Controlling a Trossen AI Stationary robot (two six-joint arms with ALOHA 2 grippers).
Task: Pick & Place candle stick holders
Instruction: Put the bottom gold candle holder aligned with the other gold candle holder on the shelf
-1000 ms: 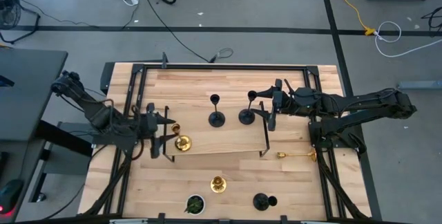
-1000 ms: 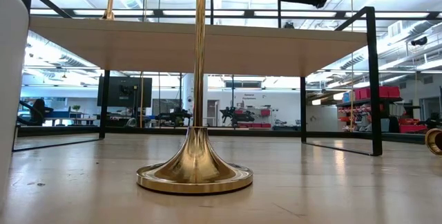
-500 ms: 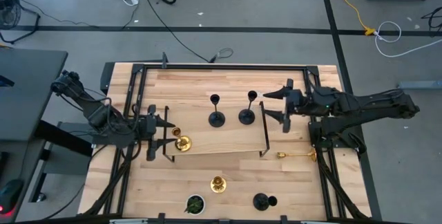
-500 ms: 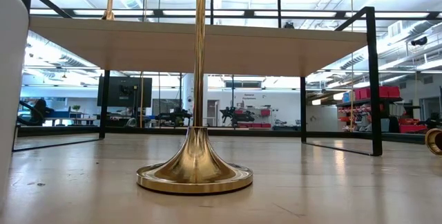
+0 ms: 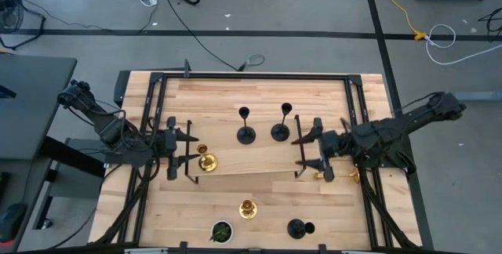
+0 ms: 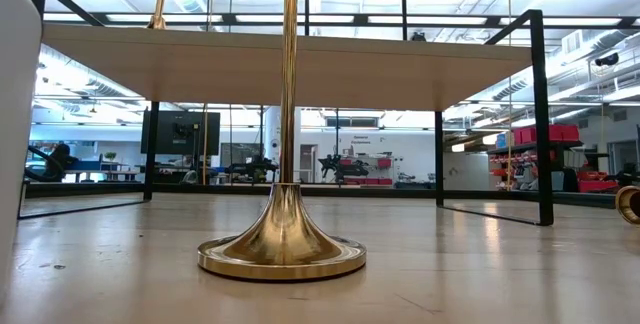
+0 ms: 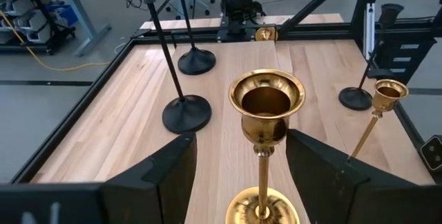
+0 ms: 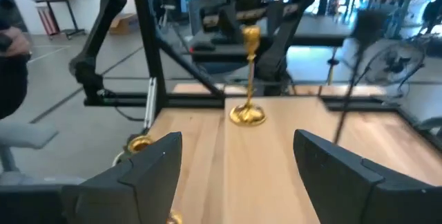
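Observation:
A raised wooden shelf in a black frame spans the table. Two black candle stick holders and one gold holder stand on it by their bases. My left gripper is open; its fingers stand on either side of the gold holder without touching it. My right gripper is open and empty at the shelf's right end. Another gold holder stands on the table near the front, a third lies on its side at the right, and a black one stands at the near edge.
A small white round thing with green inside sits at the near edge. The shelf's black frame legs stand beside my right gripper. In the low view the standing gold holder is in front of the shelf.
My right gripper has drawn away from the right black holder, first toward the table's right edge, then toward its near edge. It now sits at the shelf's right end, close to the lying gold holder. The black holder stays standing.

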